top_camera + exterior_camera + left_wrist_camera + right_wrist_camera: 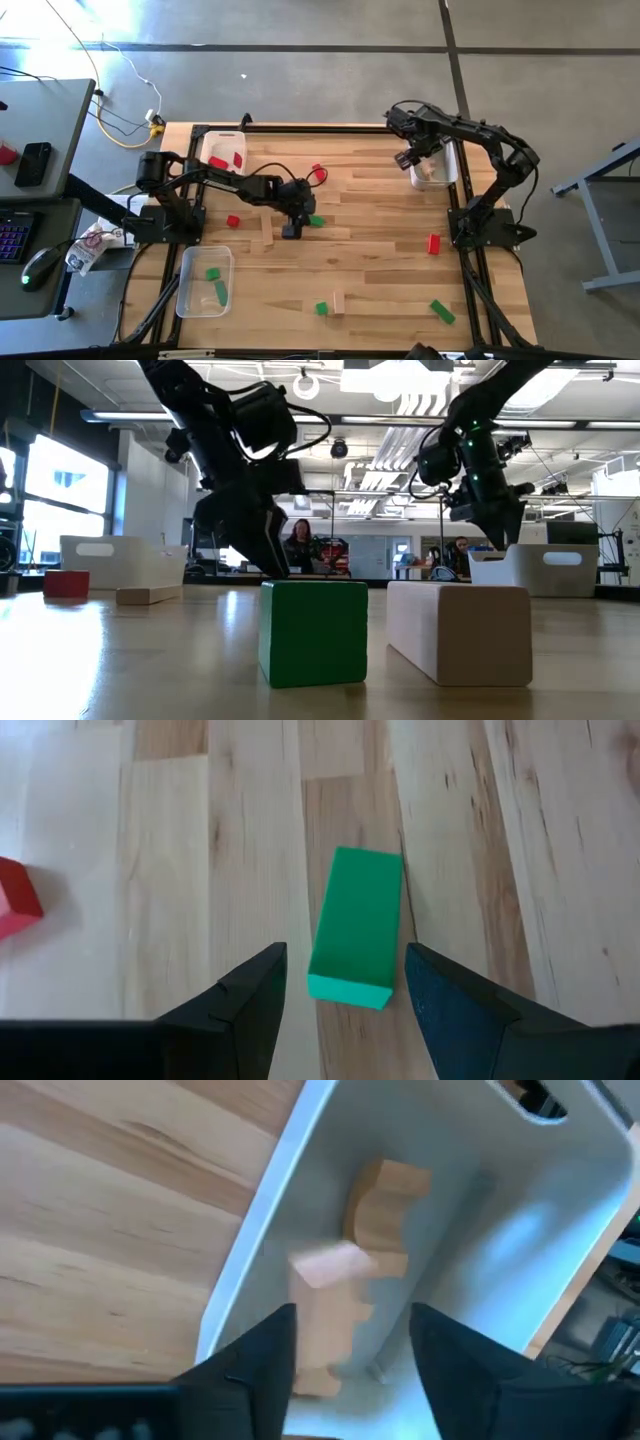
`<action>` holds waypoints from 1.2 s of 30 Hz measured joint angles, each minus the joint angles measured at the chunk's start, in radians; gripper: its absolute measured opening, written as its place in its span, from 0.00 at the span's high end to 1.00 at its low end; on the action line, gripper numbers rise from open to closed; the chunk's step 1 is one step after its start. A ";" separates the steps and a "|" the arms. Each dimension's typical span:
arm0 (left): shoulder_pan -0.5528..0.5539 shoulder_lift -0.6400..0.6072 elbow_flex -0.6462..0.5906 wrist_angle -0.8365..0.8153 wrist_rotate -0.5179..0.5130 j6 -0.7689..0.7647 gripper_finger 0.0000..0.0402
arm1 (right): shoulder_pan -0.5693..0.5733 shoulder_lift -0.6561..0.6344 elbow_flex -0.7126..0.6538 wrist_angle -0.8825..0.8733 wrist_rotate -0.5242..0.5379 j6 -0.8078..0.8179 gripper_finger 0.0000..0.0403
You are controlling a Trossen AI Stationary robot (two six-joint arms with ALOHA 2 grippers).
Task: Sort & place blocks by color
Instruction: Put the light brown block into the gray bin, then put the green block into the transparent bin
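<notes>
The left gripper hangs low over a green block near the table's middle, fingers spread either side of it, not touching; from above, the arm hides most of that block. The right gripper, fingers parted and empty, hovers over the white tray at the table's right edge, where its wrist view shows wood blocks, partly blurred.

Left arm stretched toward table centre, wrist pitched down, left gripper low, fingers spread apart. Right arm folded back at far right; right gripper pointing down, fingers parted.
</notes>
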State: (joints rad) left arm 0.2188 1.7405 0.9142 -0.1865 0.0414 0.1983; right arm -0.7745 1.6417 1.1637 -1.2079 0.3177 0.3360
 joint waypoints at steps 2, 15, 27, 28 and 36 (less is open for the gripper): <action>0.000 0.000 0.000 0.007 0.001 0.012 0.52 | 0.004 0.000 0.000 -0.001 0.014 0.005 0.49; -0.003 0.001 0.000 0.009 0.033 0.085 0.52 | 0.005 0.000 0.000 -0.003 -0.004 0.060 0.42; 0.005 0.078 0.000 0.059 0.023 0.086 0.52 | 0.005 0.000 0.000 -0.003 -0.005 0.059 0.42; 0.005 0.082 0.000 0.063 0.025 0.090 0.53 | 0.005 0.000 0.000 -0.003 -0.004 0.058 0.42; 0.005 0.080 0.001 0.060 0.030 0.120 0.70 | 0.039 -0.001 0.000 -0.019 0.023 0.056 0.42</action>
State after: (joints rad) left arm 0.2234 1.8205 0.9150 -0.1261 0.0711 0.3178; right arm -0.7351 1.6409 1.1633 -1.2266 0.3409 0.3920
